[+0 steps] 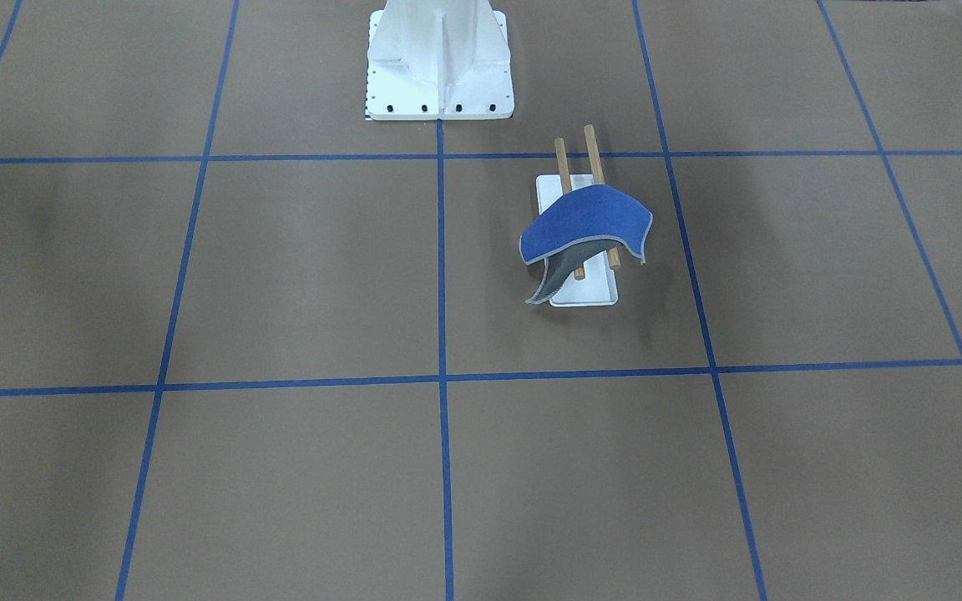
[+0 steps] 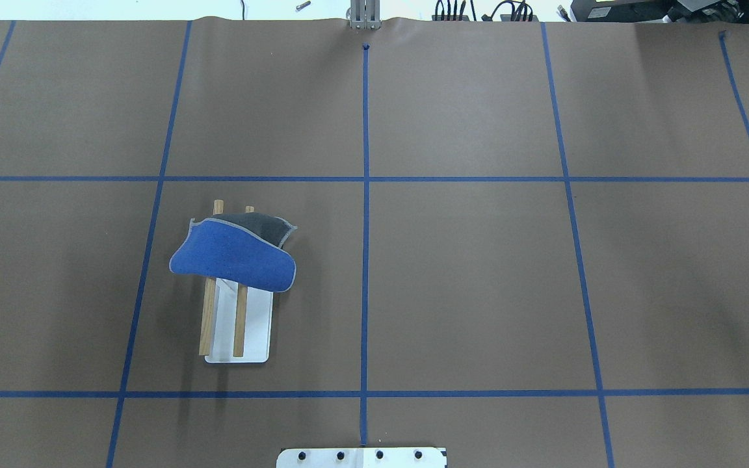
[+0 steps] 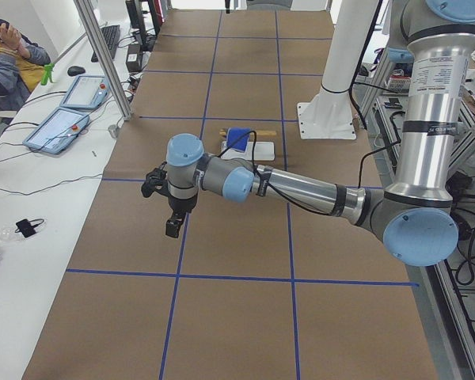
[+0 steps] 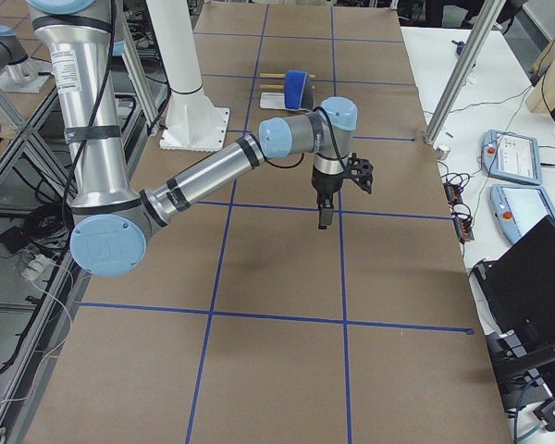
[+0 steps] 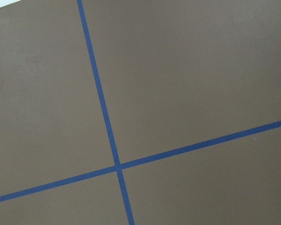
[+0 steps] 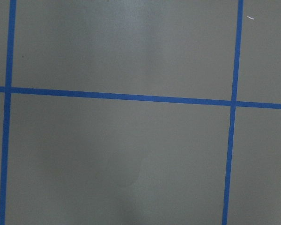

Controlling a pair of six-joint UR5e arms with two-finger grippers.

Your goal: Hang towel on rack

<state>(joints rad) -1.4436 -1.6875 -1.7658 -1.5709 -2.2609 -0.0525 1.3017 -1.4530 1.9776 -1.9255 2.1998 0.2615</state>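
One towel (image 2: 231, 260), blue face up, grey underside showing at one edge, draped over the rack's (image 2: 257, 328) two dowels (image 2: 206, 325). You cannot tell whether left gripper (image 3: 172, 226) or right gripper (image 4: 326, 215) is apart or together.

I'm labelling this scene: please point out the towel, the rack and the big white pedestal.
towel (image 1: 585, 221), front-facing view, middle of its blue side
rack (image 2: 256, 325), overhead view, bare white base plate
pedestal (image 1: 439, 75), front-facing view, its lower white body
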